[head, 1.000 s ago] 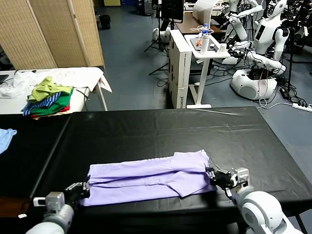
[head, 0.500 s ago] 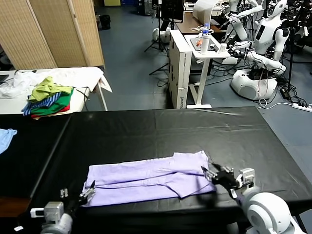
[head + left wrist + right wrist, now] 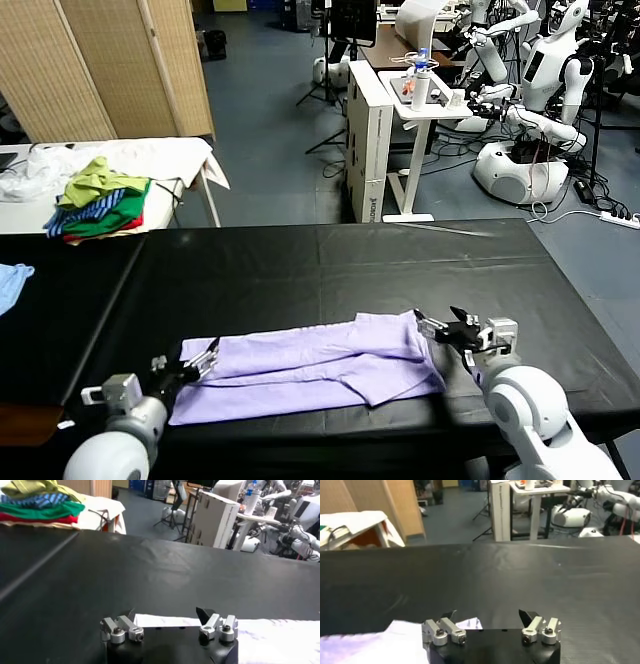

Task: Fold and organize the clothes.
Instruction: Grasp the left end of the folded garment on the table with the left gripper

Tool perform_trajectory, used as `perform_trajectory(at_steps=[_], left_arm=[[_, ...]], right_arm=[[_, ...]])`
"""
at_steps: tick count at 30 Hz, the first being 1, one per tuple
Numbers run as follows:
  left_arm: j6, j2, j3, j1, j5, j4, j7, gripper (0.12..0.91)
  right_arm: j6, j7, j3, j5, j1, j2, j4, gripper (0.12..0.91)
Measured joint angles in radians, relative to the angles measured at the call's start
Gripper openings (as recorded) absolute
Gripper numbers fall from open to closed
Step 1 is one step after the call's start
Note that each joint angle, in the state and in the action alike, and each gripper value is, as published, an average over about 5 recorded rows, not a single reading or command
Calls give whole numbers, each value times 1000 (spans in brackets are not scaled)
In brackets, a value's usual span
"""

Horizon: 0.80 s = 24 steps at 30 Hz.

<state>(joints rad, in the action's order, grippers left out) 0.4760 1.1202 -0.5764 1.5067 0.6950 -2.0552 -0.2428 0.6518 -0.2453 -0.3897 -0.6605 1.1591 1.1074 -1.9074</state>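
Your left gripper (image 3: pixel 203 357) hangs open-jawed at the T-shirt (image 3: pixel 310 365)'s left end; your right gripper (image 3: pixel 447 328) hangs open-jawed at its right end. Neither holds cloth. The shirt lies folded along the black table (image 3: pixel 330 265)'s near edge, long axis running straight between them, so each arm has its own end nearest.
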Motion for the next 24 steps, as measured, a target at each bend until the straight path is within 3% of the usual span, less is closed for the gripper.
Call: perform_trajectory(at_steps=[4,11,14,17,24], left_arm=[[-1,0,-2,0,4,17,6,775],[-3,3,-2,-9,6,37,8,330],[-4,4,0,-18,6,48,9,200],[-8,6,5,-28,4,59,10,156],[-14,15,26,-70,-17,95,11,160]], right_arm=[[0,3,16,12,-12,21,22,707],[-3,6,20,22,-6,33,28,291],[-12,6,15,28,-2,33,28,163],[-28,5,11,42,-1,36,32,140],[-40,24,5,57,-1,39,40,140]])
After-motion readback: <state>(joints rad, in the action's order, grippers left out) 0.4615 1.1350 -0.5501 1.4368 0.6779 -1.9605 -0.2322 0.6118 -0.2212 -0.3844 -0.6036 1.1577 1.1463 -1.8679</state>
